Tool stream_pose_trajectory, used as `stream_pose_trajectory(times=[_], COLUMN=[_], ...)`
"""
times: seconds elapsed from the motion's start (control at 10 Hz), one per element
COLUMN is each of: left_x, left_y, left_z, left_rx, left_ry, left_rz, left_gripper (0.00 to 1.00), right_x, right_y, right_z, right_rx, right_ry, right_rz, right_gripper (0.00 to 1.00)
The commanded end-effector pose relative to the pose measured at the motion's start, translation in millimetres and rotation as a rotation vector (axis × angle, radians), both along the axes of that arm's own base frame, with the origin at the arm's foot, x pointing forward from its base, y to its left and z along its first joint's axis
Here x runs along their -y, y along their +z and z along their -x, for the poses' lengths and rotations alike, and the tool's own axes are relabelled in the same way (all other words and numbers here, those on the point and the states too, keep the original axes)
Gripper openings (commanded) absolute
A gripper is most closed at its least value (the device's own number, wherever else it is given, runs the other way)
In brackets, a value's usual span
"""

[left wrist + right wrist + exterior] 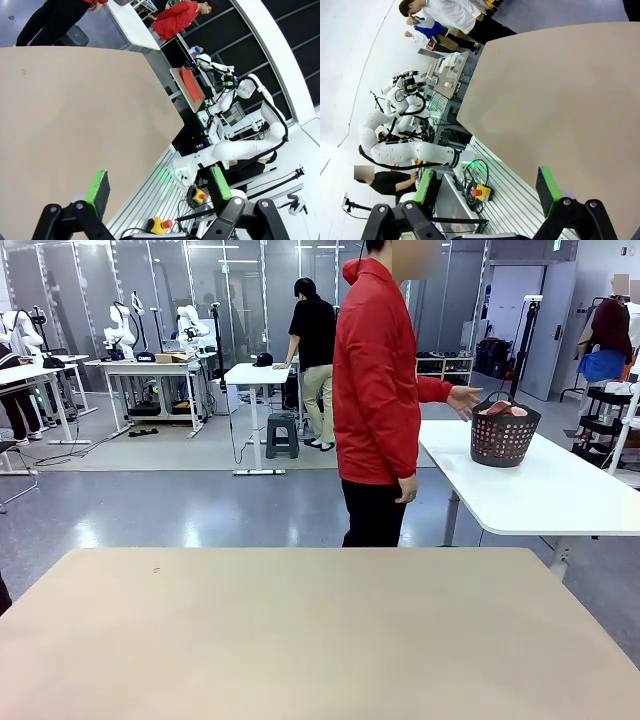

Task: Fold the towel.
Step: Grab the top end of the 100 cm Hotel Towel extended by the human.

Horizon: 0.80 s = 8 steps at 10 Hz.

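- Left pincer (160, 189), close to the lens in its wrist view, stands wide apart. Its green pads (99, 192) have nothing between them, and it hangs above the near edge of the tan tabletop (75, 115).
- Right pincer (487, 186) is the same: spread as wide as it goes and holding nothing, with tan board running off to the upper right of its frame.
- Across the lower half of the front view the tan tabletop lies bare, with no cloth on it.
- Towel (503, 409): a lump of pink cloth shows above the rim of the basket (504, 440), at the right middle of the front view. I take this for the towel. It looks bunched, though too little shows to be sure.
- The basket is dark with lattice walls and sits on a white tabletop (540, 495), well apart from the tan one and from both pincers. Pink cloth is all that can be made out inside — whether anything lies under it cannot be told.
- A person (375, 370) in a red jacket stands between the two tabletops with one hand (463, 400) stretched out just beside the basket's rim. I cannot tell whether it touches.
- Progress, as I judge it: folding has not begun and no fold has been made.
- What is left is the whole job — the towel must come out of the basket, reach the tan tabletop and be spread flat, then be folded.
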<state>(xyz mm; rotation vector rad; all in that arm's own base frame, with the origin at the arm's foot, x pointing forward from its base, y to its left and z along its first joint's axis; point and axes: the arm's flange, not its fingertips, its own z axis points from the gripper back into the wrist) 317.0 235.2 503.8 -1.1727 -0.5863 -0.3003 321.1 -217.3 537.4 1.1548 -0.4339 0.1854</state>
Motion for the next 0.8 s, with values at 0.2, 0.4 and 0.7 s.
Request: stream_pose_trajectory(times=[0.2, 0.4, 0.7], left_x=[-1.0, -1.0, -1.0], left_y=[0.3, 0.3, 0.3], left_z=[0.1, 0.1, 0.1], left_rx=[0.013, 0.013, 0.013], left_ry=[-0.008, -0.008, -0.008], left_rz=[0.016, 0.016, 0.016], left_gripper=[1.0, 1.0, 1.0], right_x=[0.7, 0.7, 0.7], right_y=[0.1, 0.1, 0.1], right_z=[0.3, 0.3, 0.3], right_rx=[0.019, 0.019, 0.019], right_ry=[0.011, 0.011, 0.011], right_rz=[-0.008, -0.008, -0.008], right_gripper=[1.0, 1.0, 1.0])
